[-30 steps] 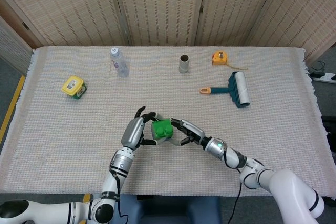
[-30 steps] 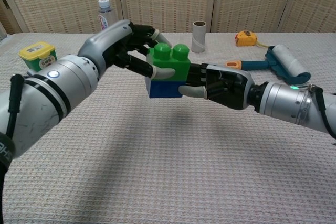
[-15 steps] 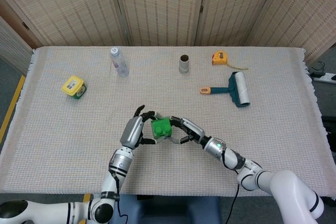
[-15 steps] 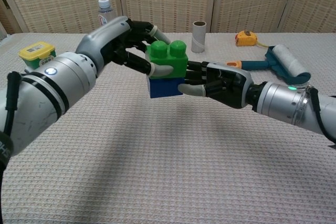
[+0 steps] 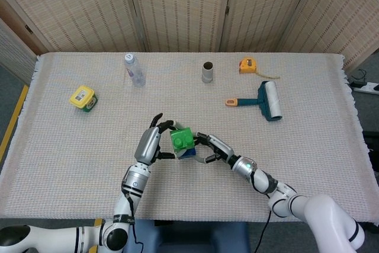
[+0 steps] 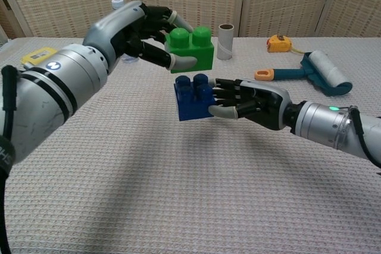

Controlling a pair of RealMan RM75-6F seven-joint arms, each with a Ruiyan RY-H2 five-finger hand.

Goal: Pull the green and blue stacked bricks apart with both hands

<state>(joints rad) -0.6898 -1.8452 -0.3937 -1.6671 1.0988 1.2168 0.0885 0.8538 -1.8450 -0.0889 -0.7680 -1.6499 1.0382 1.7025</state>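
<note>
From the chest view, the two bricks are plainly apart. The left robot hand (image 6: 140, 34) is holding the green brick (image 6: 190, 49) up high. The right robot hand (image 6: 250, 104) is holding the blue brick (image 6: 193, 97) lower down, just under and beside the green one, both above the desk (image 6: 178, 194).

From the head view, the green brick (image 5: 181, 139) is covering most of the blue brick (image 5: 188, 153), so the gap is hard to see.

There is one green brick, one blue brick, one bottle (image 5: 134, 70), one lint roller (image 5: 265, 100), one tape measure (image 5: 247, 64), one roll (image 5: 207, 72) and one yellow box (image 5: 82, 98). In the chest view the left arm is hiding most of the bottle.
</note>
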